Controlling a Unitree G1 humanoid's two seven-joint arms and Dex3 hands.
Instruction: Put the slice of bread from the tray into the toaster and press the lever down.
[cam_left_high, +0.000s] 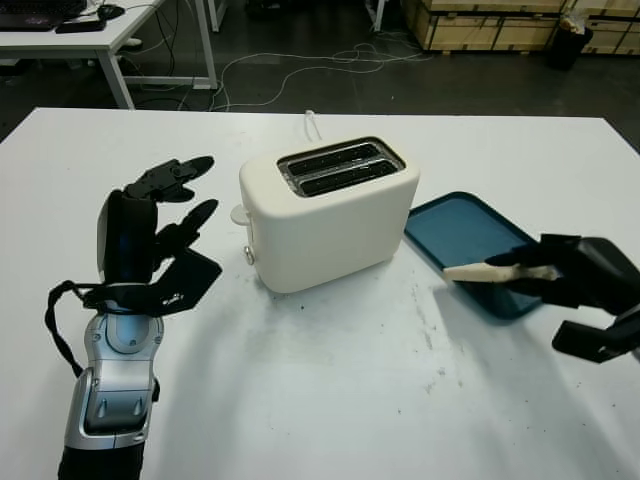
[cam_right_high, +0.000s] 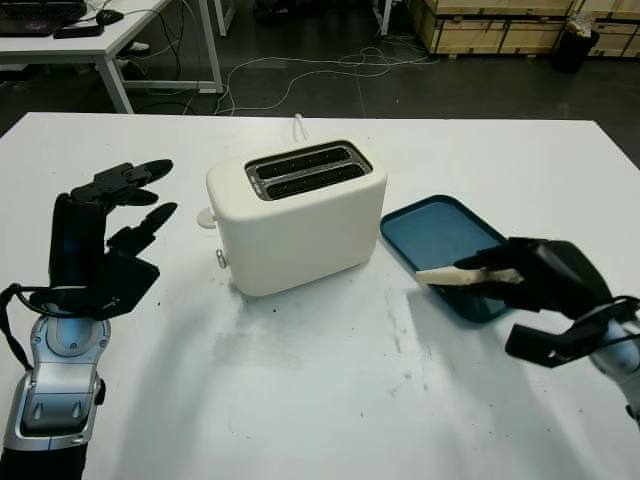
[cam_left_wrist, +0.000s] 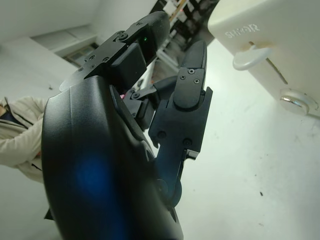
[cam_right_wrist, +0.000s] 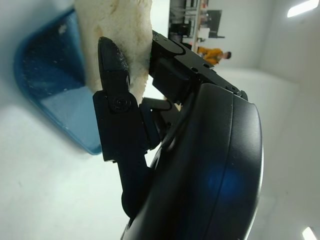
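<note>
The right hand (cam_left_high: 575, 285) is positioned over the near edge of the blue tray (cam_left_high: 450, 225); its fingers (cam_right_wrist: 115, 85) are closed on the slice of bread (cam_left_high: 490, 271), which is held roughly level, above the tray's near rim, with its free end pointing toward the toaster (cam_left_high: 330, 215); in the right wrist view the slice (cam_right_wrist: 117, 35) sits clamped between a front finger and the digits behind it. The tray lies on the white table (cam_left_high: 330, 400) just beside the toaster, on the robot's right of it.

The toaster is cream-coloured and stands near the table's centre; its 2 top slots (cam_left_high: 338, 166) face upward; the lever (cam_left_wrist: 251, 54) projects from the end face turned toward the left hand and sits at the upper end of its slot; a round knob (cam_left_wrist: 298, 99) is mounted on the same face, lower down.

The left hand (cam_left_high: 150, 235) is raised above the table to the robot's left of the toaster, apart from it; it is open and grips nothing; its fingers (cam_left_high: 180, 175) point toward the toaster's lever end.

A person's sleeve (cam_left_wrist: 17, 130) is visible in the left wrist view behind the hand.
</note>
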